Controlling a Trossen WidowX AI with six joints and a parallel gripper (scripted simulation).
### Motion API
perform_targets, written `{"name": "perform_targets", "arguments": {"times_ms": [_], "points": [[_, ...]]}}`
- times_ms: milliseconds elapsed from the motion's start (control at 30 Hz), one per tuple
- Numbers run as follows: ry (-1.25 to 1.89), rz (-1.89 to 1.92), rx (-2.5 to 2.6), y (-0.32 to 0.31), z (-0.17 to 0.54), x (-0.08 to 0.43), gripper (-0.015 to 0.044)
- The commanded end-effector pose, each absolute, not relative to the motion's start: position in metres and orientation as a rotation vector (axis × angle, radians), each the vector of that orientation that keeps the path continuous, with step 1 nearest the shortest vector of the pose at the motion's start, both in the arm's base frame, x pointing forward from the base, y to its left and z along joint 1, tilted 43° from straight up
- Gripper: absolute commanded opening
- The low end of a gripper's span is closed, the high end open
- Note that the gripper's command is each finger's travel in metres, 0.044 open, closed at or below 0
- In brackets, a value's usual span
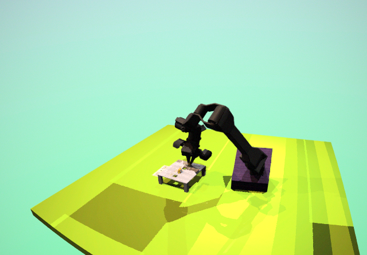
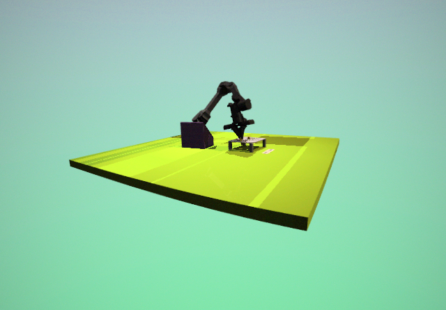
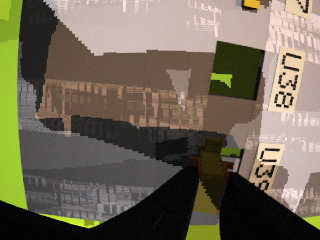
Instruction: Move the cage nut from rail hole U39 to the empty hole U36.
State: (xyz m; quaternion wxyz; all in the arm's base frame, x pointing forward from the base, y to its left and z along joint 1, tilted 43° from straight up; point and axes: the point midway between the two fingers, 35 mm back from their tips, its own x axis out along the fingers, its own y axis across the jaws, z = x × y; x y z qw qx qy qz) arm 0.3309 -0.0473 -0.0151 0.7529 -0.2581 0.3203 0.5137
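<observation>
Cage nut (image 3: 212, 167): between my fingertips at the U39 end of the rail; I cannot tell whether its wings are free of the plate.
My gripper (image 1: 190, 164) (image 2: 241, 138) (image 3: 208, 180): narrow, pinching that nut.
Handling: probably light and stiff, with springy wings and slick faces; it could twist if I grip off-centre.
Where to hold: across the body, low enough to stay square, leaving the wings room to flex.
U39 hole: partly uncovered beside the nut, partly hidden by it.
U38 hole (image 3: 236, 71): no nut in it, but not my target.
Other nut (image 1: 179, 171) (image 3: 250, 4): seated beyond U38, near a cut-off label; I should pass well above it.
Rail plate (image 1: 168, 171) (image 2: 258, 140) (image 3: 150, 32): raised on legs; U36 must lie past that nut.
</observation>
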Motion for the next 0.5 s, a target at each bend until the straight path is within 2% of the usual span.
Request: {"name": "perform_targets", "arguments": {"times_ms": [0,467], "points": [[0.697,1.116,-0.559,-0.0464,-0.0141,0.33,0.0028],[0.689,1.094,-0.566,-0.0462,-0.0138,0.3292,0.0028]]}}
